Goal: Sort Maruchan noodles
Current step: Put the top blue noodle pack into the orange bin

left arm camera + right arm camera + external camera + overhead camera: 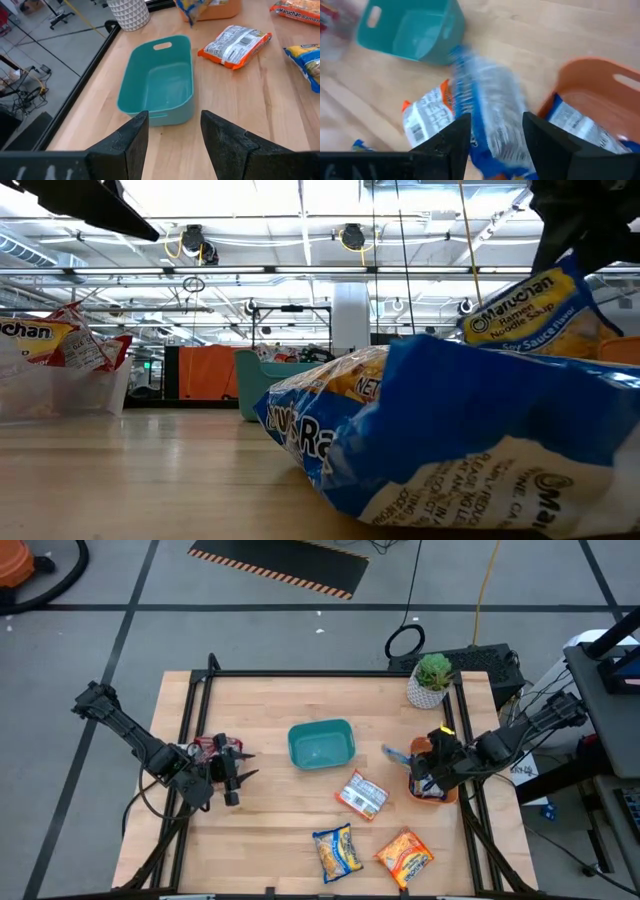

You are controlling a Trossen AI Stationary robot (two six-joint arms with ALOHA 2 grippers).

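Overhead and wrist views of the wooden bench (pixel 270 770). The right gripper (pixel 492 131), at the bench's right edge beside the orange tray (pixel 600 85), has its fingers (pixel 455 137) closed on a blue-and-yellow noodle packet (pixel 487 107), held on edge above the bench; another blue packet (pixel 585 127) lies inside the tray. The left gripper (pixel 170 132) hovers at the bench's left side, fingers (pixel 132 137) partly apart and holding nothing, pointed toward the empty teal bin (pixel 321 744) at the centre. Just behind it, red-wrapped packets (pixel 208 746) sit in a clear container (pixel 60 390). Three packets lie loose on the bench: a white-and-orange one (pixel 362 794) near the bin, a blue-and-yellow one (pixel 337 850) and an orange one (pixel 405 855) along the front edge. A potted plant (pixel 432 678) stands at the far right corner.
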